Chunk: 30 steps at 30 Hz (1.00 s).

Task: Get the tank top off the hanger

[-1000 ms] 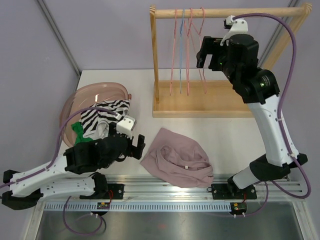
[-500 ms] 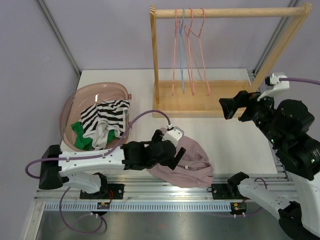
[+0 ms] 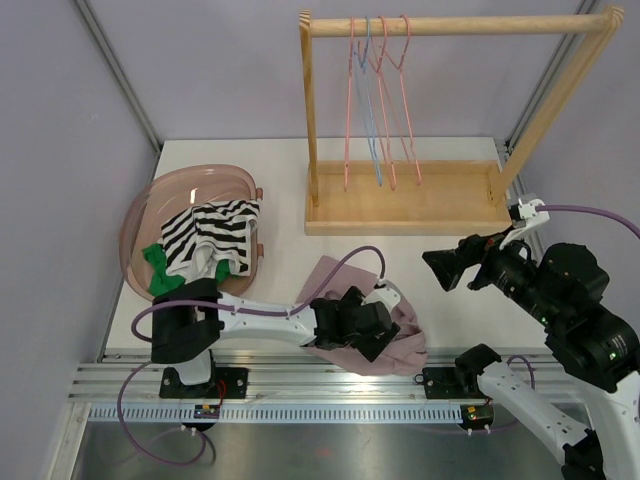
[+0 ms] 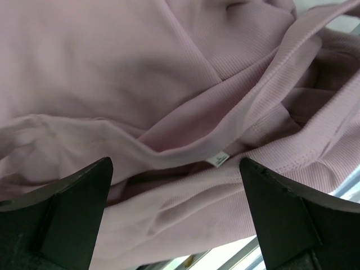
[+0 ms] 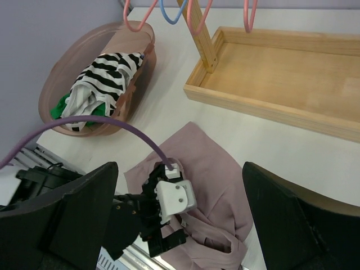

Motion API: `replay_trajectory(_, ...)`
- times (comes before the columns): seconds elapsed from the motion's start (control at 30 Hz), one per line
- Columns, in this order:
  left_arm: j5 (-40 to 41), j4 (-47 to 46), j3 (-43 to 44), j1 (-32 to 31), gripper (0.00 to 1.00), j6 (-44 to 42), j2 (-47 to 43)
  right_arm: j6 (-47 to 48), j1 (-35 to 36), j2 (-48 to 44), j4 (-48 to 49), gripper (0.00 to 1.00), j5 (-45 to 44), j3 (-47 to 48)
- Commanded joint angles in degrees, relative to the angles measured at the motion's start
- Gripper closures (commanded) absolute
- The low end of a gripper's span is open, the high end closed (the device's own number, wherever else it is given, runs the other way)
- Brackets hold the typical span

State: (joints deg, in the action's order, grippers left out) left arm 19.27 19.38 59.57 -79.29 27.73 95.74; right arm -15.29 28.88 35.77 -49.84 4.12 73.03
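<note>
Left jaws spread wide, the crumpled tank top [image 4: 169, 84] lying right beneath and between them on the counter [image 3: 285, 170]. Right jaws also apart, holding nothing, well above it.

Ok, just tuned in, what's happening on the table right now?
The pink tank top already lies crumpled on the table, off the hangers, which hang bare on the wooden rack. The left gripper is open right above the fabric and has not closed on it. The right gripper is open and empty, off to the right of the garment. A basket of other clothes sits at the left.
</note>
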Motion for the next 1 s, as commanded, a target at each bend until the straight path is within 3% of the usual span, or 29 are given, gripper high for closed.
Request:
replay_trajectory(0.0, -3.0, -6.5, 2.1, -0.3, 0.01, 1.8, 3.0, -0.6, 0.3, -1.8, 1.4, 0.00, 2.6, 0.1)
replay_trajectory(0.13, -4.3, -8.5, 0.6, -0.3, 0.03, 3.0, 6.6, -0.8, 0.3, -2.8, 1.4, 0.01, 4.0, 0.0)
replay_trajectory(0.23, -5.4, -9.4, -0.6, -0.3, 0.20, 4.1, 9.0, -1.2, 0.3, -3.6, 1.9, 0.01, 5.9, -0.4)
replay_trajectory(0.27, -6.2, -10.0, -0.9, -0.3, 0.45, 4.2, 10.0, -1.4, 0.3, -3.8, 2.1, 0.01, 6.5, -0.5)
replay_trajectory(0.33, -6.1, -9.8, -1.3, -0.3, 0.71, 5.2, 10.4, -1.3, 0.4, -4.4, 2.1, 0.01, 6.7, -0.7)
replay_trajectory(0.37, -5.8, -9.4, -1.7, -0.3, 0.91, 5.5, 10.4, -1.3, 0.3, -4.6, 2.2, 0.00, 6.6, -0.7)
replay_trajectory(0.4, -5.4, -9.0, -1.9, -0.3, 1.00, 5.8, 9.9, -1.3, 0.4, -4.7, 2.0, 0.01, 6.6, -0.6)
replay_trajectory(0.7, 11.0, 5.7, 0.0, -0.1, 1.00, 9.4, -1.4, -1.1, 0.3, -6.2, 1.5, 0.01, 5.5, 0.3)
replay_trajectory(0.97, 20.8, 19.7, 3.6, 3.1, 1.00, 11.3, -17.9, -0.7, 0.3, -6.9, 1.5, 0.00, 4.7, 0.8)
